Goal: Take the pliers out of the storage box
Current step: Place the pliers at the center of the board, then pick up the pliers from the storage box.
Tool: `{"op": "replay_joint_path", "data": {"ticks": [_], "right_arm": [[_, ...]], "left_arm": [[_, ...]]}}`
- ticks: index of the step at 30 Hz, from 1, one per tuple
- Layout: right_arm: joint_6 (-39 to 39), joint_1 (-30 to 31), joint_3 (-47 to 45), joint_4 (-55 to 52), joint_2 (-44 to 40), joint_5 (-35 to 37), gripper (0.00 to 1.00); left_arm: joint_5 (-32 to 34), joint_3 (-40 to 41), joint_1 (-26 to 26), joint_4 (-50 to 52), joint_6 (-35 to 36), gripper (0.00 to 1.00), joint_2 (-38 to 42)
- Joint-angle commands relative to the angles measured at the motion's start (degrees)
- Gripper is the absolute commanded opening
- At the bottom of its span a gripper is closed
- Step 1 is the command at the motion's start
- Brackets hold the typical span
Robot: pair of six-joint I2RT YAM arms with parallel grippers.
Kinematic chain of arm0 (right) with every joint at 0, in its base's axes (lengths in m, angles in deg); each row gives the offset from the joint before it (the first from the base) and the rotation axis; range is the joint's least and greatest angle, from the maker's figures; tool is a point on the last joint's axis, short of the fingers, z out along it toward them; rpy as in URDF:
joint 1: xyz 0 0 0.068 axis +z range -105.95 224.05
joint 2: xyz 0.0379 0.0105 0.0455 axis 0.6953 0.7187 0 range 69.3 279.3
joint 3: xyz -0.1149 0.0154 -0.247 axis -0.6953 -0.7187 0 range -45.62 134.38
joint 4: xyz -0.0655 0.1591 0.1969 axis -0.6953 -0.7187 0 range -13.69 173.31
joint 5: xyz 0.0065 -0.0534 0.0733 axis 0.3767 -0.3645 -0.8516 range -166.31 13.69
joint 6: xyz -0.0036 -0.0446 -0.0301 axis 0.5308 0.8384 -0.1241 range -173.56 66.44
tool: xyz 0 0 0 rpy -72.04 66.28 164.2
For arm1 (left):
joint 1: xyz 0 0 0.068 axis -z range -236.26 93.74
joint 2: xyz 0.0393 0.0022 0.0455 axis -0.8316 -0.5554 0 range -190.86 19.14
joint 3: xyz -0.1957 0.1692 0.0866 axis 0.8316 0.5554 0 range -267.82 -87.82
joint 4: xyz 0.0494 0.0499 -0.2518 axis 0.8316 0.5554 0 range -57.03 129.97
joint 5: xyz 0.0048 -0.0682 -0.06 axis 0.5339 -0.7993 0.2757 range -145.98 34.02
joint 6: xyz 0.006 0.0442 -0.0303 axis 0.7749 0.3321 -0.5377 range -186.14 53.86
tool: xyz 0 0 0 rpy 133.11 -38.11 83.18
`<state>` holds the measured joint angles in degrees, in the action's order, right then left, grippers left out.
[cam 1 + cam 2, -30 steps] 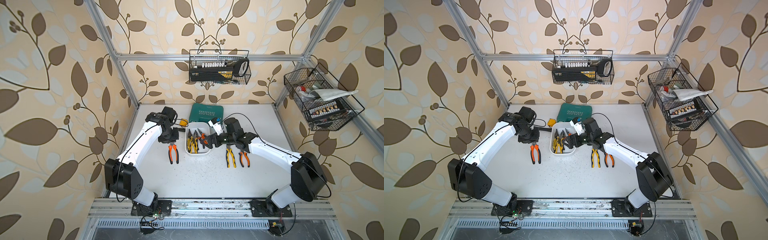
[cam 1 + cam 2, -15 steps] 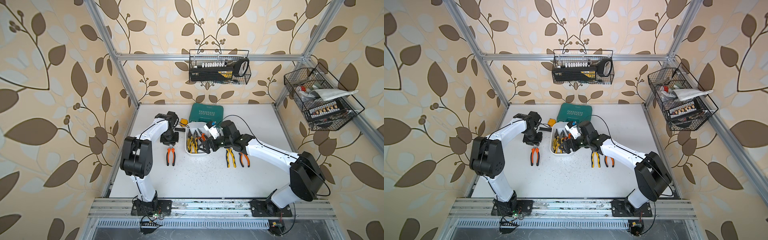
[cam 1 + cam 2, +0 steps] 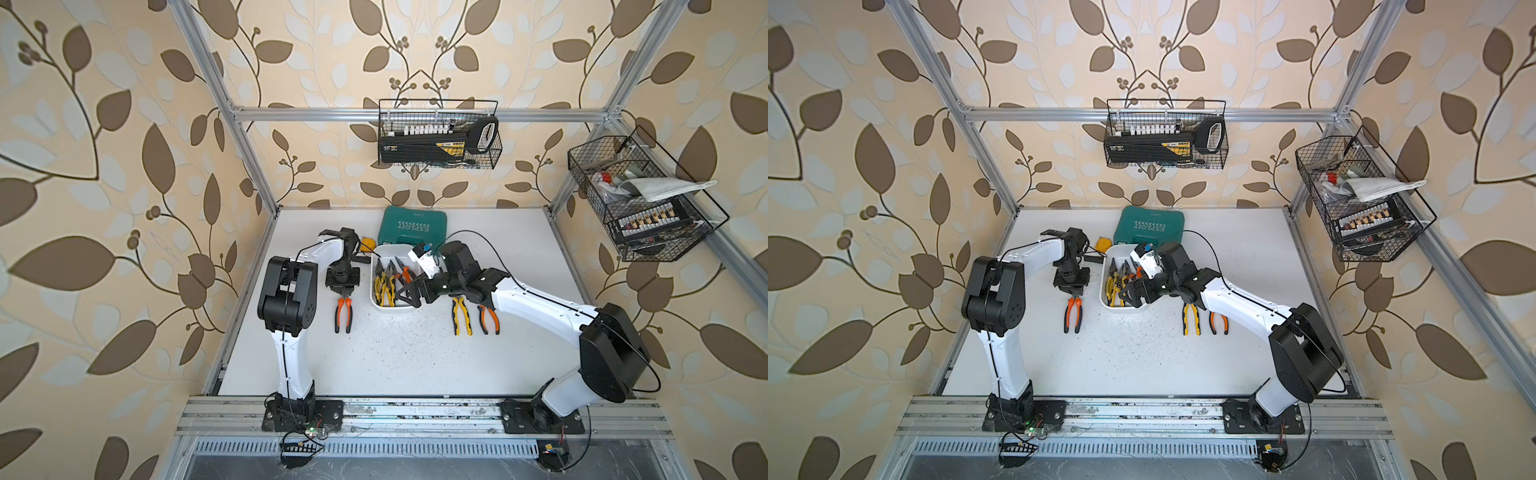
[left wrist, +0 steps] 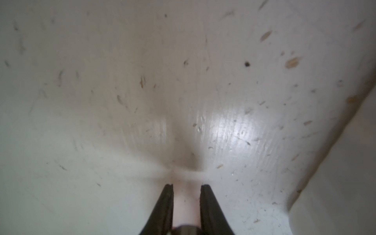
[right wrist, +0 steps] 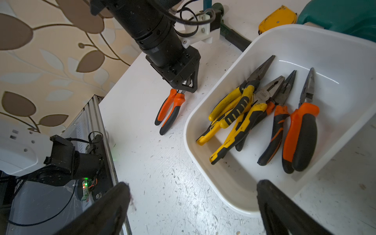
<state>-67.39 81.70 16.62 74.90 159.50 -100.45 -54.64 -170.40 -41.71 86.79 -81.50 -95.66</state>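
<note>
Behind the right tool (image 5: 193, 185), on the table (image 3: 395, 365), lie yellow-handled pliers (image 3: 456, 318) and orange-handled pliers (image 3: 482, 320). That tool, spread wide and empty, straddles the near rim of the white box (image 5: 335, 48), where four more pliers (image 5: 244, 114) lie ahead of its tips. Across the box, the left tool (image 4: 186, 186), narrowly parted, points down over the head of another orange pair (image 5: 171, 114).

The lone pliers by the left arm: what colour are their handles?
The pliers have orange-and-black handles, best seen in the right wrist view.
</note>
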Motion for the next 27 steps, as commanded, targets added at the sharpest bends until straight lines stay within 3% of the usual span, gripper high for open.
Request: {"op": "replay_joint_path", "data": {"ticks": [1, 7, 11, 16, 22, 27], "right_arm": [[0.82, 0.32, 1.04, -1.00, 0.16, 1.07, 1.00], [0.14, 0.39, 0.99, -1.58, -0.83, 2.42, 1.00], [-1.60, 0.32, 1.41, -2.45, -0.97, 5.57, 0.99], [-4.72, 0.32, 6.46, -8.25, 3.85, 10.81, 0.95], [-2.70, 0.32, 17.18, -17.41, 12.23, 16.25, 0.84], [0.58, 0.32, 30.03, -27.51, 22.51, 23.05, 0.67]], "left_arm": [[-1.17, -1.00, -0.75, -1.26, -1.24, 0.35, -0.30], [-0.87, -0.37, -0.74, -1.79, -2.29, 0.46, 1.07], [-0.23, 1.12, -0.72, -2.31, -2.64, 0.60, 6.55], [-0.45, 4.93, -0.61, -3.24, -3.69, 0.98, 17.01], [-6.94, 15.05, -0.57, -9.55, -2.89, 0.99, 34.04], [-12.43, 22.36, 1.27, -15.53, -1.17, 0.99, 46.37]]}}
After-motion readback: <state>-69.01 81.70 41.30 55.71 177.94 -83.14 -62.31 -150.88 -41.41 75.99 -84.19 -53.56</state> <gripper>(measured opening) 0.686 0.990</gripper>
